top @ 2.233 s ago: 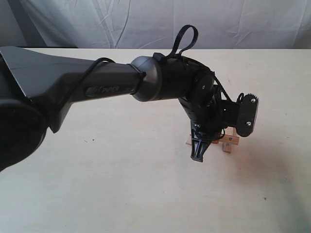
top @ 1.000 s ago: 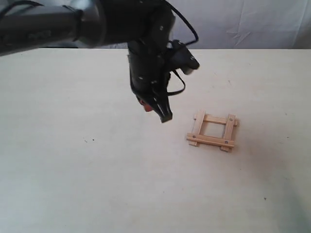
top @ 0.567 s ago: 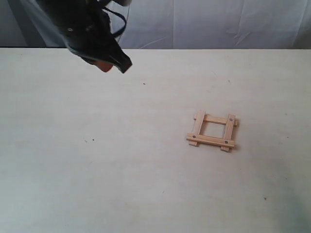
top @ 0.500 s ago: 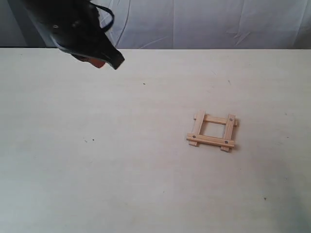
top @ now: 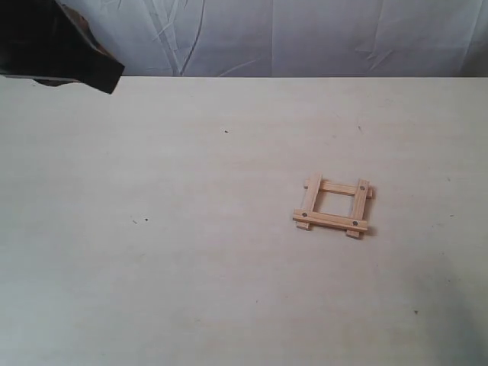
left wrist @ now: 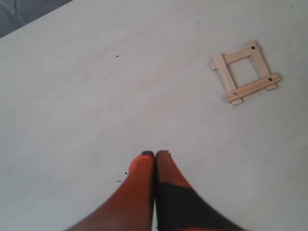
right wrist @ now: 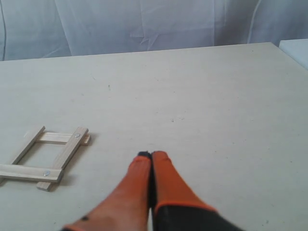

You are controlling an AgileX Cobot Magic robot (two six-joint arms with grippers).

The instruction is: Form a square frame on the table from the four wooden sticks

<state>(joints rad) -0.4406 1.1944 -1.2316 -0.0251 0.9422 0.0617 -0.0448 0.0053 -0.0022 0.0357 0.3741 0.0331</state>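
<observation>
The four wooden sticks lie as a small square frame (top: 333,206) on the pale table (top: 191,267), overlapping at the corners with dark dots there. The same square frame (left wrist: 244,72) shows in the left wrist view and the square frame (right wrist: 45,156) in the right wrist view. My left gripper (left wrist: 155,155) is shut with nothing in it, high above the table and far from the frame; a part of its arm (top: 53,46) shows at the exterior view's top left corner. My right gripper (right wrist: 146,156) is shut and empty, apart from the frame; it is outside the exterior view.
A white wrinkled cloth (top: 305,34) hangs behind the table's far edge. A few small dark specks (top: 140,221) mark the tabletop. A pale object's corner (right wrist: 296,48) shows beyond the table edge in the right wrist view.
The left arm has pulled away from the frame, rising and moving left until only a part shows at the top left corner. The frame has stayed in place.
</observation>
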